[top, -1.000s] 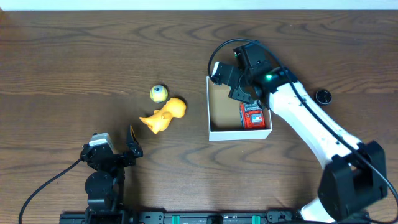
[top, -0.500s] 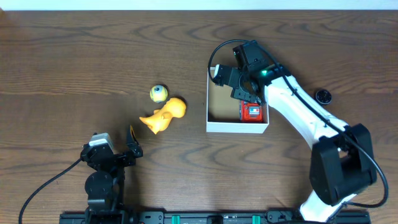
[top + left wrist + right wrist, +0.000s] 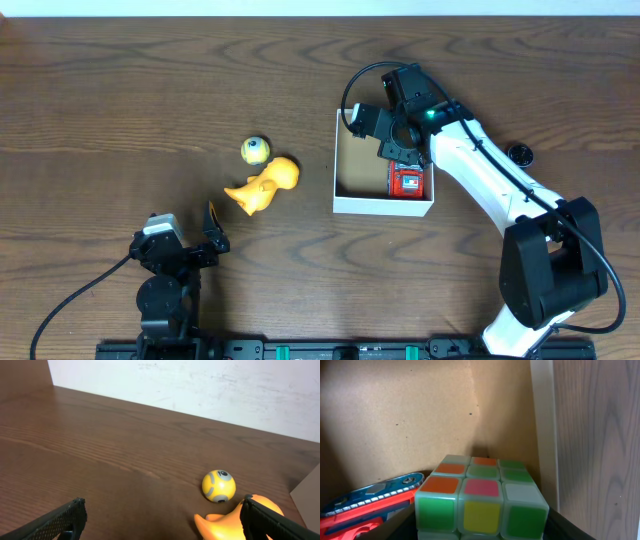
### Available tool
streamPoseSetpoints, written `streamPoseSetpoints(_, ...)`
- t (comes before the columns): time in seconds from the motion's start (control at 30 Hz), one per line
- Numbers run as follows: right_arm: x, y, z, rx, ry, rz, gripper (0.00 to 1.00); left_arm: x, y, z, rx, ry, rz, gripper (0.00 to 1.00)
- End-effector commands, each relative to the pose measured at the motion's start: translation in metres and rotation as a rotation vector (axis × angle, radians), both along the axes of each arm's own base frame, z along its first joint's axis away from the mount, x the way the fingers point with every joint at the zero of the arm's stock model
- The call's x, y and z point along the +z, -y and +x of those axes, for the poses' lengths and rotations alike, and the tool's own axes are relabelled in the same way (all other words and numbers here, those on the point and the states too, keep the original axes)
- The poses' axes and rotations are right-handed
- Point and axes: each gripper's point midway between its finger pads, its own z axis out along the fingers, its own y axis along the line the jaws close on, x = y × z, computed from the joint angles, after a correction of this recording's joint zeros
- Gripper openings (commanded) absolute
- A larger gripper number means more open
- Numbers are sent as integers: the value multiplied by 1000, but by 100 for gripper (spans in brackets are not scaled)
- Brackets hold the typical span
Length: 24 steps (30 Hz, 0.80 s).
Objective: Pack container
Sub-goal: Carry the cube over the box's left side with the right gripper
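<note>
The container (image 3: 381, 206), a shallow white box with a brown inside, sits right of the table's centre. My right gripper (image 3: 401, 138) is inside its far right corner, shut on a puzzle cube (image 3: 480, 497) with green, yellow, orange and pink stickers. The cube is close to the container's white wall (image 3: 542, 420). A red and blue toy (image 3: 406, 183) lies in the container beside the cube and also shows in the right wrist view (image 3: 370, 500). My left gripper (image 3: 162, 520) is open and empty, raised at the front left.
A yellow ball (image 3: 256, 150) and an orange duck toy (image 3: 265, 185) lie on the table left of the container; both show in the left wrist view, the ball (image 3: 218, 485) and the duck (image 3: 225, 522). A small black cap (image 3: 518, 154) lies to the right.
My right gripper has moved a little toward the far right corner of the container with the cube. The container has shifted slightly toward the far side. The left arm has not moved.
</note>
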Motion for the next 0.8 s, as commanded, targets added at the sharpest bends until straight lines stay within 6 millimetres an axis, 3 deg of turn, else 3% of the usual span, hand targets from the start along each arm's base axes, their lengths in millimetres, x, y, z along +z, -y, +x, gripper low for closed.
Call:
streamPoseSetpoints(0.0,-1,4,-1,2,-11,-11,64,-14,2,0,-15,-33,15,98)
streamPoseSetpoints(0.13,-3,5,-4,2,-24,-16,89,-14,2,0,-15,-33,15,98)
streamPoseSetpoints(0.23,-3,5,-4,-4,-25,-14,96,-14,2,0,-15,-33,15,98)
streamPoseSetpoints(0.53,1,-4,-2,-75,-11,38,99,-14,2,0,-15,-33,15,98)
streamPoseSetpoints(0.77,0,-15,-7,-266,-39,136,88,-14,2,0,-15,-33,15,98)
